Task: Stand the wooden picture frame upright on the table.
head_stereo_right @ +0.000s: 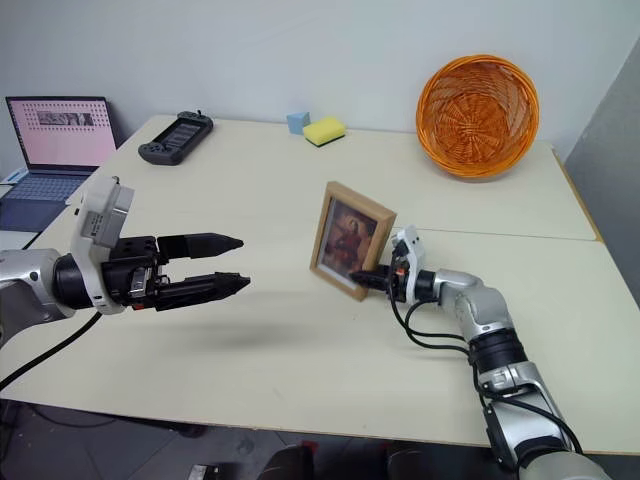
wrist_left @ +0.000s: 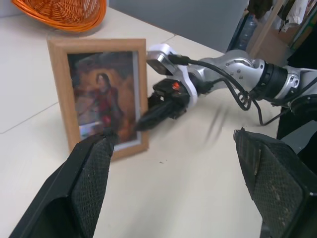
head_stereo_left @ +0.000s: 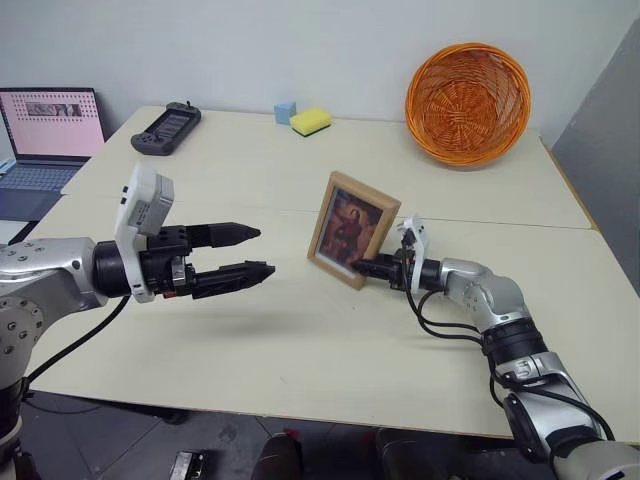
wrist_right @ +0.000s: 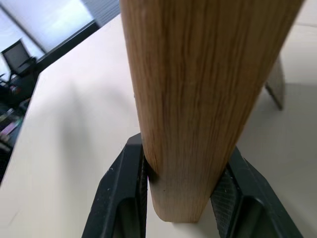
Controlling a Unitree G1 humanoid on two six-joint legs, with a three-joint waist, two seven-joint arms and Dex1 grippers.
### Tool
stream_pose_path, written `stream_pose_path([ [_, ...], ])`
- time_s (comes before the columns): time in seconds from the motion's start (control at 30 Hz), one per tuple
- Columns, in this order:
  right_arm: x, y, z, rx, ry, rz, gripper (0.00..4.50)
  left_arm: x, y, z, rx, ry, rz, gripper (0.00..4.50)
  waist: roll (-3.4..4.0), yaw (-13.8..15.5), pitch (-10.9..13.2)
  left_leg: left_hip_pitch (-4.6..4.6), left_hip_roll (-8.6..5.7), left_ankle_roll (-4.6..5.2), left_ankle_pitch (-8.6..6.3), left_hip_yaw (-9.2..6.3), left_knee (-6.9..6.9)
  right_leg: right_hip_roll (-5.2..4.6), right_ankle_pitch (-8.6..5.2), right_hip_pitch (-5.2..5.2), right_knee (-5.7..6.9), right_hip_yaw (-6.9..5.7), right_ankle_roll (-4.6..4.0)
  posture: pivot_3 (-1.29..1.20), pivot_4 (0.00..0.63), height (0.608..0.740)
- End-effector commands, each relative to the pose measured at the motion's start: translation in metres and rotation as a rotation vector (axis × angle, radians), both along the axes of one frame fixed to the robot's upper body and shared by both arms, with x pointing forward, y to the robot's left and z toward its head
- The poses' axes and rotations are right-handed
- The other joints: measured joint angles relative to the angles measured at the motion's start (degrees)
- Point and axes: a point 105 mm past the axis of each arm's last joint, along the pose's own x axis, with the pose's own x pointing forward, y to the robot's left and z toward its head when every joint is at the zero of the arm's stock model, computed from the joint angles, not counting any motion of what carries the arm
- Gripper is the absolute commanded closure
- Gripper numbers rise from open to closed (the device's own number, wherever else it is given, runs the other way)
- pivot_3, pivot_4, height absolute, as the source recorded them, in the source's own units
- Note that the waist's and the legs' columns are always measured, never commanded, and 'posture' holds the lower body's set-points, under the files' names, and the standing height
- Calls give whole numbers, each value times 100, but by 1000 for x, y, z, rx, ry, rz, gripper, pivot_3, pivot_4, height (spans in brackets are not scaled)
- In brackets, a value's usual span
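Your right gripper [head_stereo_left: 362,268] is clamped on the wooden picture frame [head_stereo_left: 352,229], upright on the surface [head_stereo_left: 300,340]; your left gripper [head_stereo_left: 262,251] hovers released, left of the frame.

I count one wooden picture frame [head_stereo_left: 352,229], one orange wicker basket [head_stereo_left: 467,101], one yellow sponge [head_stereo_left: 311,121], one blue block [head_stereo_left: 285,111], one handheld game console [head_stereo_left: 166,128], one laptop [head_stereo_left: 42,137].
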Motion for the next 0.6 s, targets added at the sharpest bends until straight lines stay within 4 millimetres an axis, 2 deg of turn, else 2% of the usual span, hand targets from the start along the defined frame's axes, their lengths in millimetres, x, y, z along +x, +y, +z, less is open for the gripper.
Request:
stream_pose_path([
  [0.03, -33, 12, -3, -33, 0, 190, 3046, 0, 0, 14, 9, -63, 2, 436, 0, 1, 0, 0, 0, 0, 0, 0, -1, 0, 0, 0, -2, -1, 0, 0, 150, 740],
  [0.13, -35, 12, -6, -46, 3, 192, 3046, 2, 0, 17, -1, -65, 1, 436, 0, -5, 0, 0, 1, 0, 0, 2, -1, 0, -1, -1, -4, 1, 1, 0, 150, 740],
  [0.43, -22, 13, -5, -34, -6, 114, 3046, 3, -1, 19, -10, -59, -10, 436, 0, -9, 0, 2, 3, 0, 0, 4, 1, 2, -1, -1, -3, 2, 1, 0, 150, 740],
  [0.6, -16, 12, -5, -35, -13, 81, 3046, 0, 0, 12, 31, -50, -22, 436, 0, -10, 0, 2, 3, 0, 0, 4, 1, 2, -1, -1, -3, 2, 1, 0, 150, 740],
])
